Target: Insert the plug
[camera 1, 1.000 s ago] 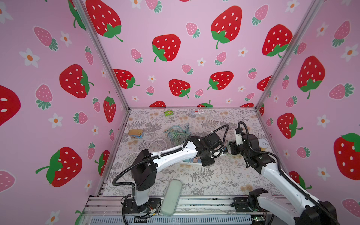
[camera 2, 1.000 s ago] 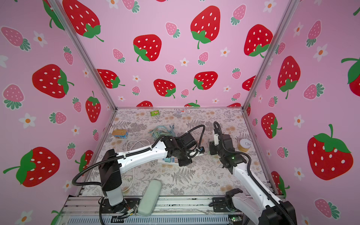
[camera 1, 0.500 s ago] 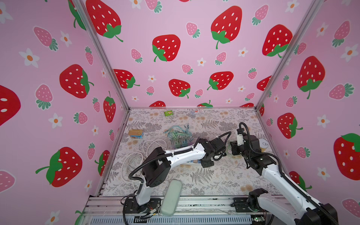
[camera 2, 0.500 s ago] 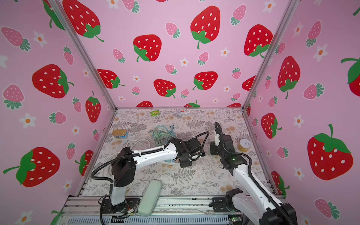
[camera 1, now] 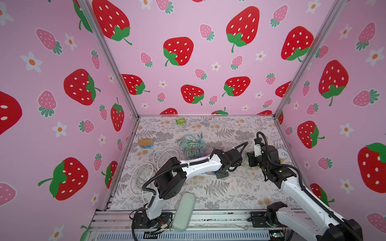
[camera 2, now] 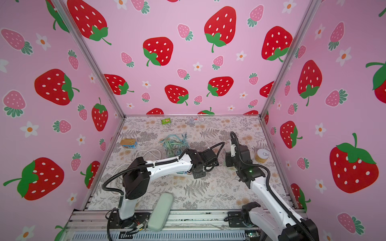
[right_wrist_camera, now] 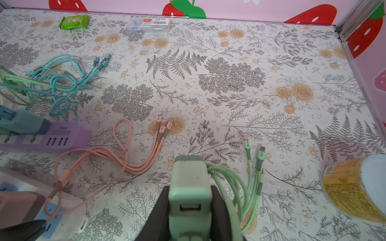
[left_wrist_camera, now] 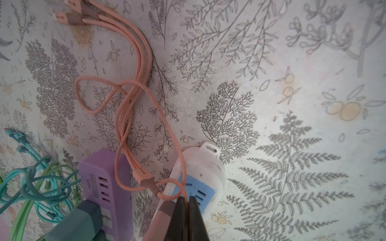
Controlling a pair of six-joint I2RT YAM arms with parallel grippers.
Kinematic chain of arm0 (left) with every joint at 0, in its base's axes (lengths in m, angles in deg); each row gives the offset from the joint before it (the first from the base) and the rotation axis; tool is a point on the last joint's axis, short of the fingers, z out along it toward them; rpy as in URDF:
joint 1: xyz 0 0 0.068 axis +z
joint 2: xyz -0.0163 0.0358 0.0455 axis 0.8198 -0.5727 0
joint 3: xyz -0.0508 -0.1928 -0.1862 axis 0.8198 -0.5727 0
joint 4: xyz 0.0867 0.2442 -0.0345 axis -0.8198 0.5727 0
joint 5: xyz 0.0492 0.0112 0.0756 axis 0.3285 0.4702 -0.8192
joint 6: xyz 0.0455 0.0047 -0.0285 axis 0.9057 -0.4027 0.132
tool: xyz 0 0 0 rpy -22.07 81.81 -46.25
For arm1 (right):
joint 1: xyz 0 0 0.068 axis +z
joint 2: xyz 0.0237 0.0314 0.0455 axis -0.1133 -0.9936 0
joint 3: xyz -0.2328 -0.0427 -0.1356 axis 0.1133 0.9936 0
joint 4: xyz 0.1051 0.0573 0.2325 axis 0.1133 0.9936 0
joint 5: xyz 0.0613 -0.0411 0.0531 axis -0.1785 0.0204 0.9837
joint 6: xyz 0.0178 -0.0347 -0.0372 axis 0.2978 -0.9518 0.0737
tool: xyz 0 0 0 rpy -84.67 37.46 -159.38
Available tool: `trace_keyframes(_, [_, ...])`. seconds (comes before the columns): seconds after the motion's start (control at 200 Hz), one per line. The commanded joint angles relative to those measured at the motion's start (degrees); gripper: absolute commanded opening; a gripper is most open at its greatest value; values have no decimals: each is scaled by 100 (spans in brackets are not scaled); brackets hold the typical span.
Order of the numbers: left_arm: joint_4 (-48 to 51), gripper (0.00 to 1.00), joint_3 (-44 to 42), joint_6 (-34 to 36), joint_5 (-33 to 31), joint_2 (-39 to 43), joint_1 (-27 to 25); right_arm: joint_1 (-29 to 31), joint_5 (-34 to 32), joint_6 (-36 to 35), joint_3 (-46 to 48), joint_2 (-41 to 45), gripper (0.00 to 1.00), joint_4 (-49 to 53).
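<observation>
1. Near the left edge of the worktop [camera 1: 240, 194] lies a small gold and blue tin [camera 1: 145, 143]. Just in front of it, a white cord [camera 1: 144, 169] lies in loops.
2. Next, toward the middle, is a messy heap of blue-green cords [camera 1: 191, 143].
3. A purple socket bar [left_wrist_camera: 106, 183] lies beside that heap. A grey-blue plug [left_wrist_camera: 77, 221] is stuck in it.
4. A white socket bar [left_wrist_camera: 200, 167] with blue sockets lies just beside the purple one, near the middle of the worktop. A dull pink plug [right_wrist_camera: 18, 206] sits on it.
5. The left claw [left_wrist_camera: 186, 198] is over a blue socket of the white bar. It is clenched, with its two tips pressed together.
6. A pink cord [left_wrist_camera: 133, 94] runs over the white bar and out across the worktop. One loop passes right by the left claw's tips. I cannot tell if the claw pinches it.
7. The right claw [right_wrist_camera: 190, 200] is grasping the green plug [right_wrist_camera: 189, 177], with one finger on each side. The plug is right of the middle, apart from both socket bars. I cannot tell if it touches the worktop.
8. A green cord [right_wrist_camera: 248, 167] lies on the worktop just beside the plug.
9. A yellow can [camera 1: 282, 155] stands near the right edge.
</observation>
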Motion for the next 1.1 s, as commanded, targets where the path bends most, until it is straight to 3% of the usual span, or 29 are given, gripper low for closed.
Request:
trace_keyframes(0.0, [-130,0,170,-150,-48,203,44,-42,-43,101,80,100,15,-115])
trace_keyframes(0.06, [-78,0,171,-125,12,259,47,-42,-29,104,72,100,15,-116])
trace_keyframes(0.13, [14,13,141,-23,122,323,47,-42,-30,100,71,109,15,-113])
trace_keyframes(0.24, [220,21,159,89,166,313,56,-42,-38,101,90,113,15,-129])
trace_keyframes(0.485, [527,27,293,120,73,94,50,-37,-21,100,106,101,15,-157])
trace_keyframes(0.935, [639,7,476,22,41,-18,128,-42,-27,82,105,73,15,-185])
trace_keyframes(0.965, [634,2,498,3,48,0,160,-42,-22,76,106,68,15,-188])
trace_keyframes(1.095, [546,0,512,-145,133,150,325,-41,-22,65,95,73,15,-185])
